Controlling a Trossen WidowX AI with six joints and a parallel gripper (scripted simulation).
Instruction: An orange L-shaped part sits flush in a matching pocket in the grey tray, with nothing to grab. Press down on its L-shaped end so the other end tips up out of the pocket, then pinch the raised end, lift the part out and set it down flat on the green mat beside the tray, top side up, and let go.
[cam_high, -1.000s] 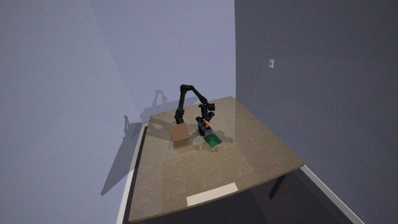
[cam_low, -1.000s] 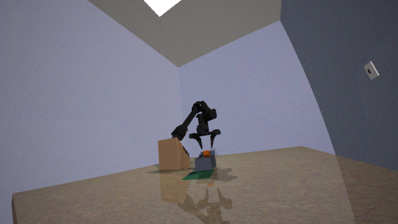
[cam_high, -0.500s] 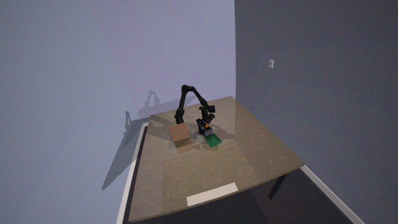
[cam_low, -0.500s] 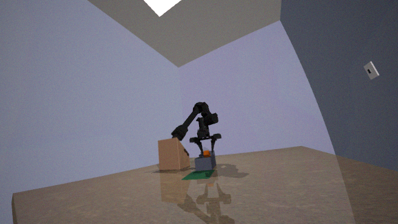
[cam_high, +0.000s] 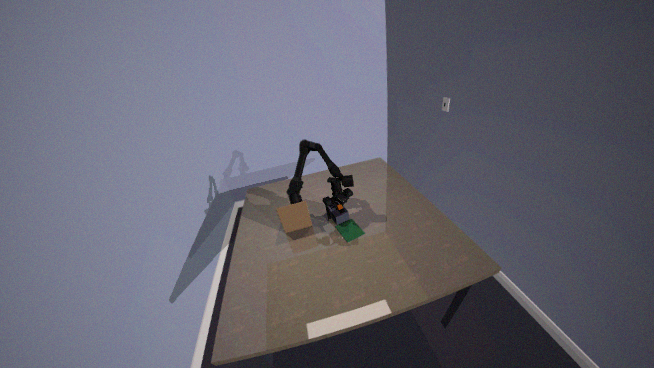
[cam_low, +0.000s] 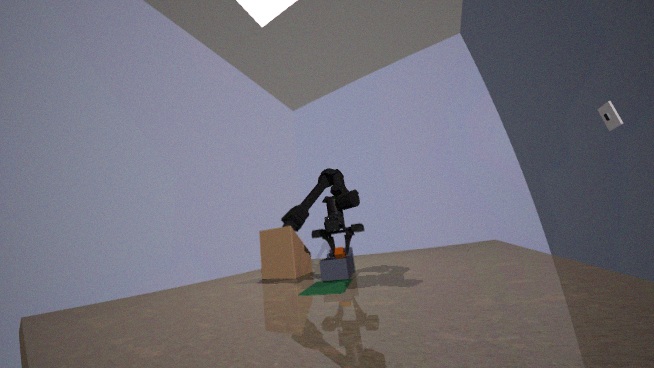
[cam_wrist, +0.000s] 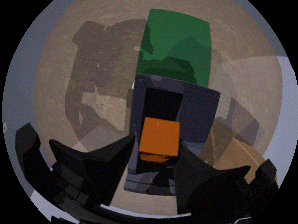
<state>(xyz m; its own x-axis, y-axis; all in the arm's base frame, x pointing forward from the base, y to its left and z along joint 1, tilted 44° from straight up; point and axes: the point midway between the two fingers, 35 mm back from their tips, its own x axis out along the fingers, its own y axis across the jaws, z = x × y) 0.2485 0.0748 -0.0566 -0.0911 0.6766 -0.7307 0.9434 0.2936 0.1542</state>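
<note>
Pincer (cam_high: 336, 205) (cam_low: 340, 255) (cam_wrist: 157, 141) part-open, well short of full spread, pointed down over the tray. One finger stood at 9 o'clock of the orange part (cam_high: 340, 207) (cam_low: 340, 252) (cam_wrist: 159, 136), the other at 3 o'clock, wrist view. Whether both pressed on it, I could not tell; fingertips and part ran too close together.

Part itself: at the grey tray (cam_high: 339, 216) (cam_low: 336, 270) (cam_wrist: 200, 114), a block-like orange end showing above the near wall in the exterior view. Its lower reach was hidden, so tilt and seating were unclear. Seen from the wrist, a dark stretch of pocket lay at 12 o'clock of the orange, inside the tray.

Green mat (cam_high: 350, 230) (cam_low: 326, 287) (cam_wrist: 180, 42) lay flat just beside the tray, at 12 o'clock in the wrist view, about 5 o'clock in the top view. Nothing orange rested on it.

Farther out, top view: tan box (cam_high: 295, 217) (cam_low: 277, 254) (cam_wrist: 237, 157) near the tray at 9 o'clock, black arm (cam_high: 301, 162) (cam_low: 314, 195) rising at 12 o'clock of that box and bending over toward the tray. White strip (cam_high: 348, 319) well apart at 6 o'clock, by the table (cam_high: 330, 280) (cam_low: 450, 310) edge. Small white wall plate (cam_high: 446, 104) (cam_low: 610, 116) between 1 and 2 o'clock.
</note>
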